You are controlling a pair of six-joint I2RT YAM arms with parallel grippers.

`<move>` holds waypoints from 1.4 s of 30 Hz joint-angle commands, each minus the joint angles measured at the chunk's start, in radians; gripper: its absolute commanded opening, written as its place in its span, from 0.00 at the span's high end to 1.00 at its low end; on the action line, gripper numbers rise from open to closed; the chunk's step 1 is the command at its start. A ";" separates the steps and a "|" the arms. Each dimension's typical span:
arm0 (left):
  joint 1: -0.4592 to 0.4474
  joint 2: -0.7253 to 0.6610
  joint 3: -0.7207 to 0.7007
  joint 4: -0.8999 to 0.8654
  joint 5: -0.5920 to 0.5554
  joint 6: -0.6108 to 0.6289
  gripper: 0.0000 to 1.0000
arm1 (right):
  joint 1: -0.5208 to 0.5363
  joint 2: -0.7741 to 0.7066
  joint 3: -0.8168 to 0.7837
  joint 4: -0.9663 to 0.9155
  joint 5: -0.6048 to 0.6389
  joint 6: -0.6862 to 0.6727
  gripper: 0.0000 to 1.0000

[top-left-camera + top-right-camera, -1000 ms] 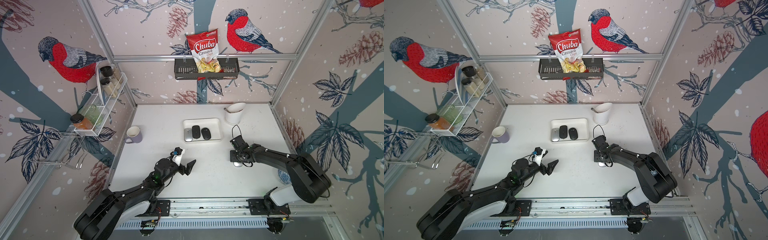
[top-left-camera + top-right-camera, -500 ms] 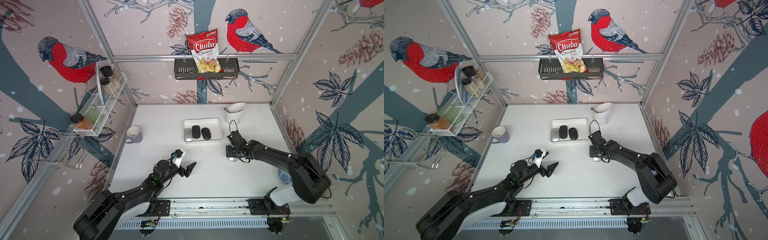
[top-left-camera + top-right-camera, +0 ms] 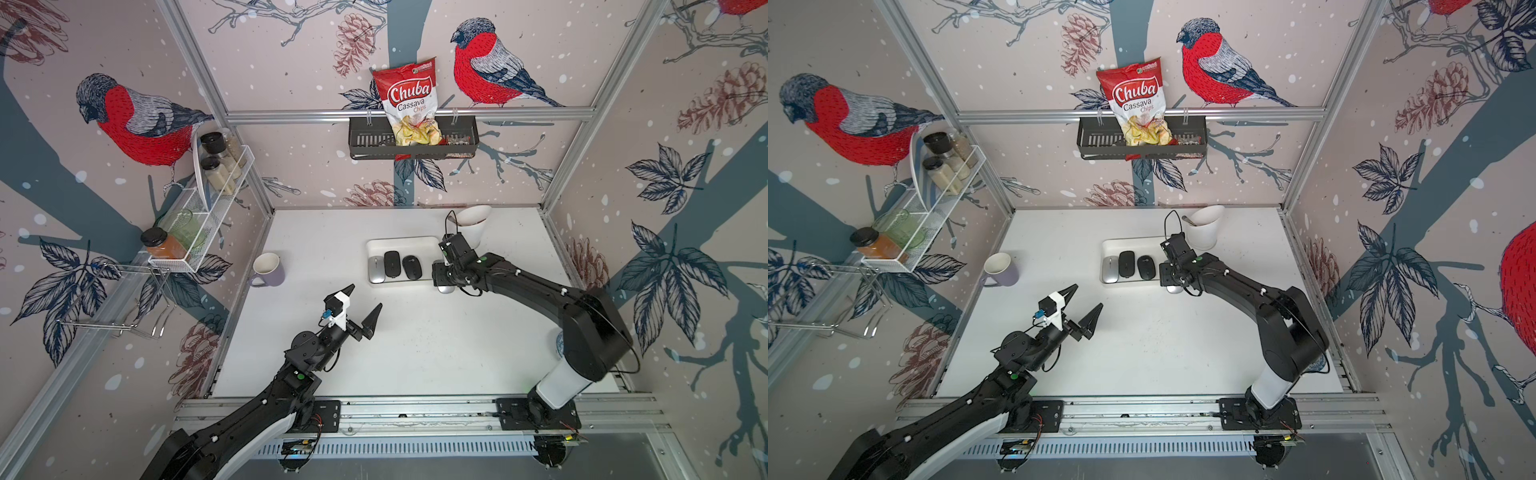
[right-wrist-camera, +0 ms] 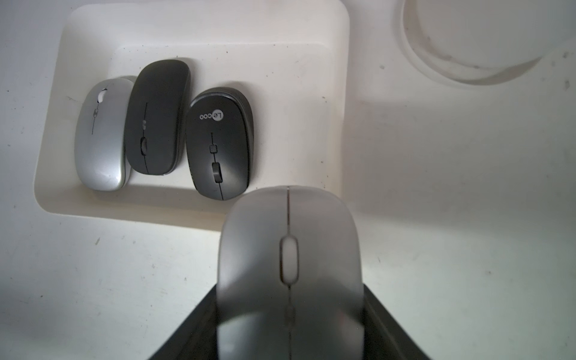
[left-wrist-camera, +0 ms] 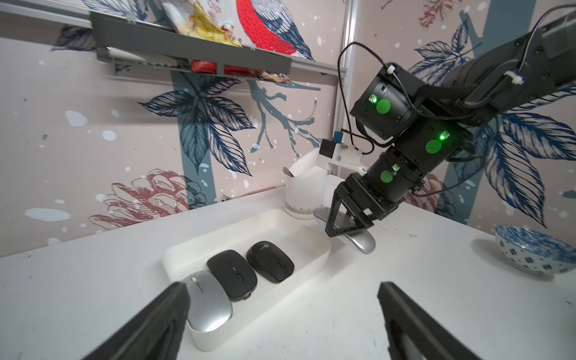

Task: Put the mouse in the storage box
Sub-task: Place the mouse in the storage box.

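Observation:
The storage box (image 3: 399, 240) (image 3: 1133, 240) is a shallow white tray at mid-table. It holds a silver mouse (image 3: 376, 269) and two black mice (image 3: 391, 263) (image 4: 219, 143) side by side at its left end. Its right end is bare. My right gripper (image 3: 442, 276) (image 5: 346, 232) is shut on another silver mouse (image 3: 445, 288) (image 4: 290, 237). It holds this mouse low at the box's front right corner, nose over the near rim (image 4: 339, 93). My left gripper (image 3: 365, 296) (image 5: 282, 290) hangs open and empty over the table, in front of the box.
A tall white cup (image 3: 471, 222) stands just behind the right gripper. A purple mug (image 3: 268, 269) sits at the left. A blue patterned bowl (image 5: 530, 252) is at the right edge. A black basket with a chips bag (image 3: 411, 137) hangs on the back wall.
My right gripper has carried the silver mouse back and to the left, from mid-table right up to the box's front right corner. The left arm has risen.

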 commanded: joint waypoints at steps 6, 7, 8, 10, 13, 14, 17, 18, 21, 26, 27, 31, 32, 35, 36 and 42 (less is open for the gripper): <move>-0.001 0.066 -0.124 0.030 -0.091 -0.016 0.03 | -0.036 0.216 0.268 -0.012 0.022 -0.069 0.35; -0.001 0.087 -0.116 0.030 -0.086 -0.016 0.03 | -0.047 0.245 0.300 -0.022 0.024 -0.080 0.35; -0.001 0.105 -0.109 0.030 -0.083 -0.017 0.03 | -0.053 0.270 0.327 -0.033 0.028 -0.090 0.35; -0.001 0.139 -0.093 0.027 -0.107 -0.026 0.03 | -0.064 0.322 0.373 -0.052 0.047 -0.110 0.35; -0.001 0.171 -0.081 0.021 -0.168 -0.048 0.03 | -0.065 0.376 0.417 -0.062 0.057 -0.137 0.35; -0.001 0.176 -0.079 0.021 -0.168 -0.049 0.03 | -0.063 0.391 0.432 -0.068 0.056 -0.143 0.35; -0.001 0.196 -0.073 0.027 -0.166 -0.052 0.03 | -0.053 0.421 0.466 -0.074 0.070 -0.156 0.35; -0.001 0.204 -0.069 0.026 -0.168 -0.052 0.03 | -0.049 0.429 0.471 -0.075 0.078 -0.155 0.35; -0.001 0.229 -0.055 0.019 -0.163 -0.054 0.03 | -0.054 0.449 0.467 -0.070 0.080 -0.145 0.34; -0.001 0.266 -0.032 0.002 -0.152 -0.058 0.03 | -0.058 0.487 0.472 -0.067 0.085 -0.139 0.34; -0.001 0.271 -0.027 -0.004 -0.152 -0.058 0.03 | -0.058 0.492 0.472 -0.066 0.085 -0.138 0.33; -0.001 0.269 -0.024 -0.014 -0.147 -0.057 0.03 | -0.058 0.501 0.477 -0.060 0.079 -0.135 0.33; -0.001 0.266 -0.024 -0.017 -0.147 -0.057 0.03 | -0.056 0.502 0.477 -0.061 0.080 -0.133 0.33; -0.001 0.255 -0.025 -0.027 -0.150 -0.056 0.03 | -0.053 0.487 0.472 -0.058 0.080 -0.133 0.30; -0.001 0.252 -0.029 -0.025 -0.155 -0.057 0.03 | -0.053 0.481 0.471 -0.059 0.078 -0.133 0.29; -0.001 0.254 -0.033 -0.008 -0.174 -0.065 0.03 | -0.031 0.429 0.467 -0.070 0.081 -0.137 0.23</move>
